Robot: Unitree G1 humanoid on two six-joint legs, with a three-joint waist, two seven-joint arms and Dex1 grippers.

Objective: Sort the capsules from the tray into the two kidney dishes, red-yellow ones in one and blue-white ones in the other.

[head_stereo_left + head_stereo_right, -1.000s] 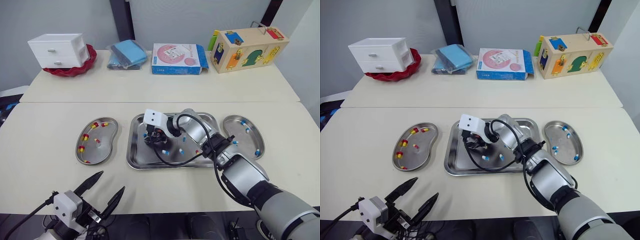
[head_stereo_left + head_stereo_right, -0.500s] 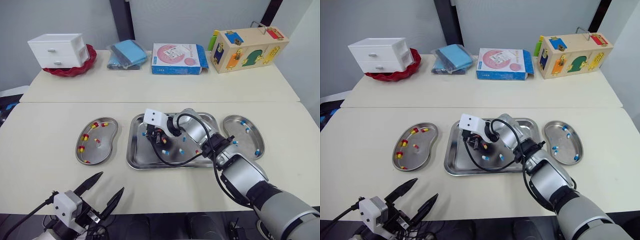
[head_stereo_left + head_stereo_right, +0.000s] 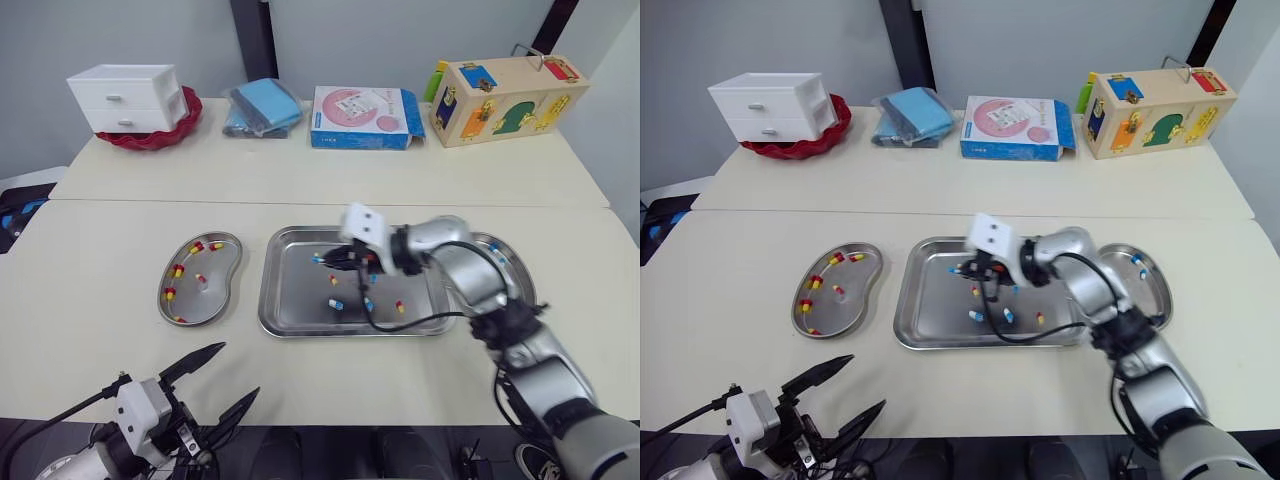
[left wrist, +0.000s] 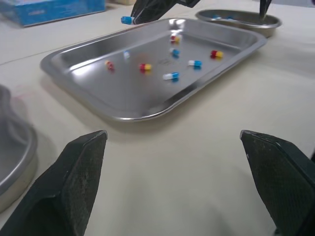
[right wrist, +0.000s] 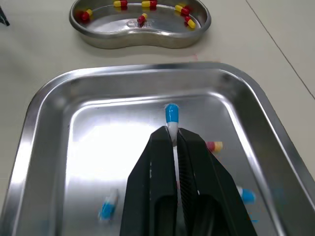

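— Over the steel tray (image 3: 268,300), what does the right end effector (image 5: 173,133) have?

— A blue-white capsule (image 5: 171,114). The two black fingers are squeezed almost shut. The capsule sticks out from the very tips, white end in and blue end out. It is held up off the tray floor.

— Where are the other capsules?

— Some lie in the tray, blue-white ones (image 3: 336,303) and red-yellow ones (image 3: 399,306). The left kidney dish (image 3: 222,295) has red-yellow capsules (image 3: 178,270) in it. The right kidney dish (image 3: 1155,290) has blue-white capsules (image 3: 1139,260) in it, and the arm hides part of that dish.

— And the left end effector (image 4: 172,133)?

— It is wide open and holds nothing. It hangs low over the tabletop (image 3: 100,250) near the front edge, well apart from the tray.
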